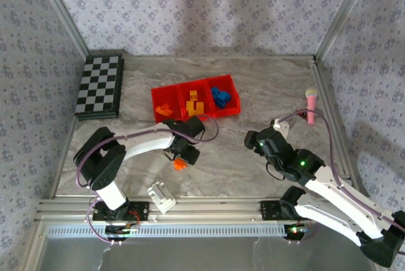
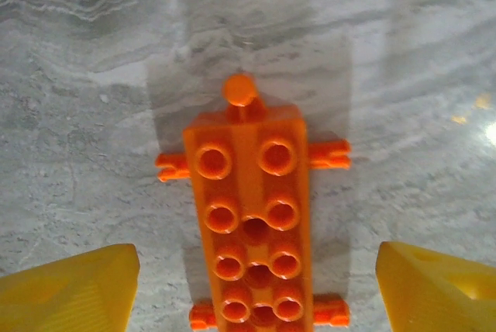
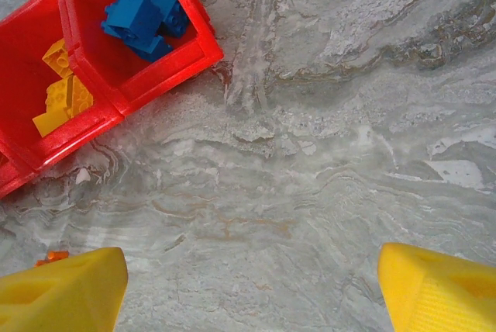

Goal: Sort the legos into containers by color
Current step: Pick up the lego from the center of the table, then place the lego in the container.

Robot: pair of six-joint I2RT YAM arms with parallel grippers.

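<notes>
One long orange lego (image 1: 180,165) with small side clips lies studs-up on the marble table, a little in front of the containers (image 1: 197,118). My left gripper (image 1: 186,154) hangs right over it. In the left wrist view the orange lego (image 2: 252,216) sits between the yellow fingers (image 2: 70,289), with a gap on each side, so the left gripper (image 2: 256,293) is open. The three red bins hold orange legos (image 1: 164,110), yellow legos (image 1: 195,103) and blue legos (image 1: 220,97). My right gripper (image 1: 256,139) stands open above bare table, right of the bins (image 3: 139,88).
A black-and-white checkered board (image 1: 100,85) lies at the back left. A white blocky object (image 1: 162,197) sits near the front edge beside the left arm's base. A pink microphone-shaped thing (image 1: 311,104) lies by the right rail. Patterned walls close in three sides.
</notes>
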